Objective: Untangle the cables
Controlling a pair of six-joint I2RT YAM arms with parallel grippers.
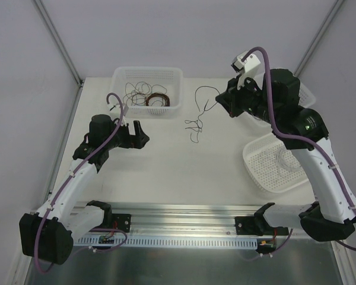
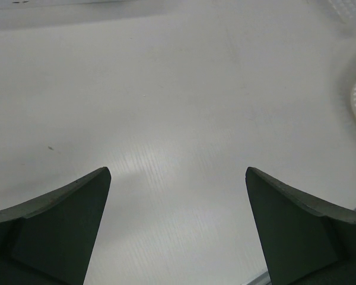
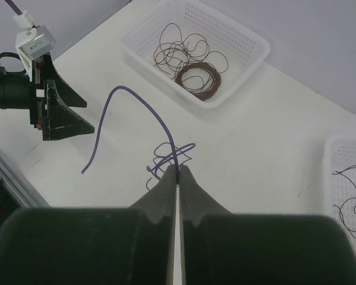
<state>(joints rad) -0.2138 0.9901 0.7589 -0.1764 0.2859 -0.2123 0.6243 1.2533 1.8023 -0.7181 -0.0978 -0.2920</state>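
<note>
The left gripper (image 1: pixel 137 134) hangs over the bare table (image 1: pixel 166 172), jaws spread wide and holding nothing. Right of it, mid-table, the cables (image 1: pixel 196 122) trail from the right gripper (image 3: pixel 178 170), whose jaws are pinched closed on a purple strand. Thin, springy and light, they would likely snag, so a loose free end looks the best hold

White table (image 1: pixel 166 172) bears baskets (image 1: pixel 160 110) and cables (image 1: pixel 195 124).
</note>
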